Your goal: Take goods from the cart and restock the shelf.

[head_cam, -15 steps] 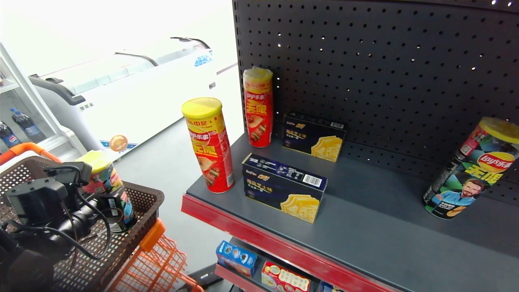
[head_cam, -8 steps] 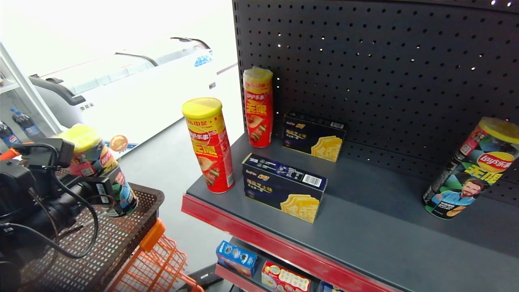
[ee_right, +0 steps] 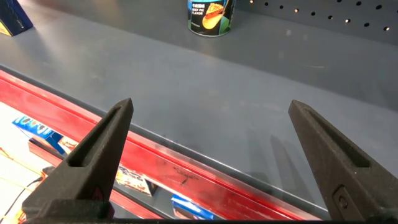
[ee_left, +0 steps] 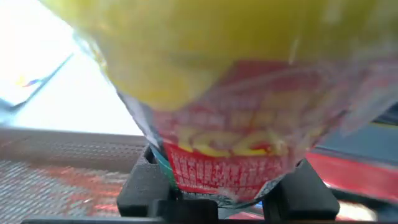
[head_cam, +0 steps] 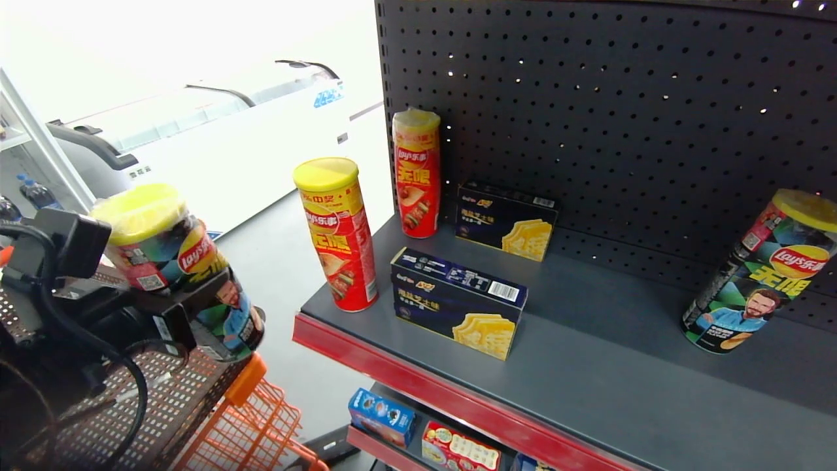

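Observation:
My left gripper point(head_cam: 171, 313) is shut on a chip can point(head_cam: 171, 258) with a yellow lid and a dark, colourful label. It holds the can tilted above the brown cart basket point(head_cam: 150, 405), left of the grey shelf point(head_cam: 588, 366). In the left wrist view the can point(ee_left: 230, 124) sits between the two black fingers point(ee_left: 142, 186) of the left gripper point(ee_left: 224, 190). My right gripper point(ee_right: 214, 165) stands open over the shelf's red front edge point(ee_right: 186, 165), with nothing between its fingers. A matching can point(ee_right: 210, 15) stands farther back on that shelf.
On the shelf stand two red chip cans point(head_cam: 337, 235) point(head_cam: 416, 173), two dark cracker boxes point(head_cam: 458, 301) point(head_cam: 507, 219) and a matching dark can point(head_cam: 758, 275) at the right by the pegboard. The shelf's middle and front right are bare. Small boxes point(head_cam: 382, 415) sit on the lower shelf.
My left gripper has lifted the can up out of the cart basket and carried it right, toward the shelf. The goods on the shelf have not moved.

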